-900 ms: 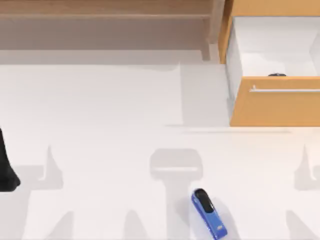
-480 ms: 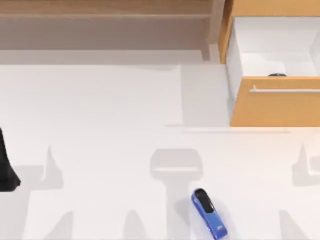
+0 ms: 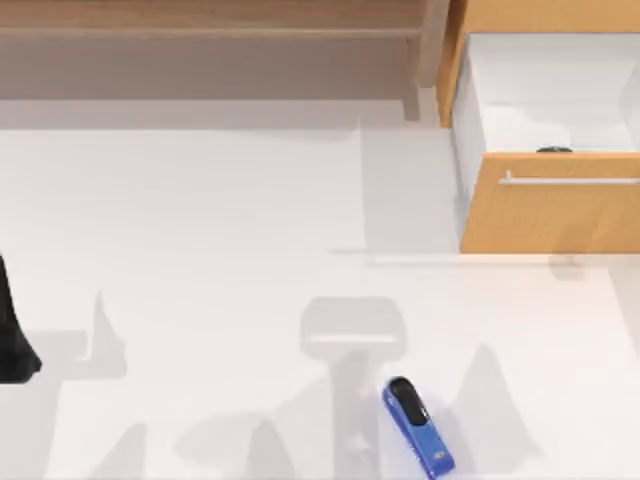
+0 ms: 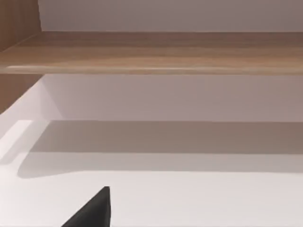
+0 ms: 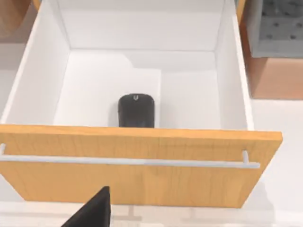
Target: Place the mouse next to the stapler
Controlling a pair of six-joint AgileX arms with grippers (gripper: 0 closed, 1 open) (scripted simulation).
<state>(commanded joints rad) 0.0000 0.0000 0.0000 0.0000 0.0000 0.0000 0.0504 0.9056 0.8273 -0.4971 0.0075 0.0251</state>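
Observation:
The dark, rounded mouse lies inside the open wooden drawer, just behind its front panel. In the top view only a sliver of the mouse peeks over the drawer front at the back right. The blue stapler with its black end lies on the table near the front edge, right of centre, angled. My right gripper hovers in front of and above the drawer, looking down into it, apart from the mouse. My left gripper is parked at the table's left edge.
A long wooden shelf runs along the back of the table, also seen ahead in the left wrist view. The drawer front carries a silver bar handle. White tabletop stretches between the drawer and the stapler.
Shadows on the table's right side have shifted left and toward the drawer front. The stapler, the mouse and the left arm have stayed put.

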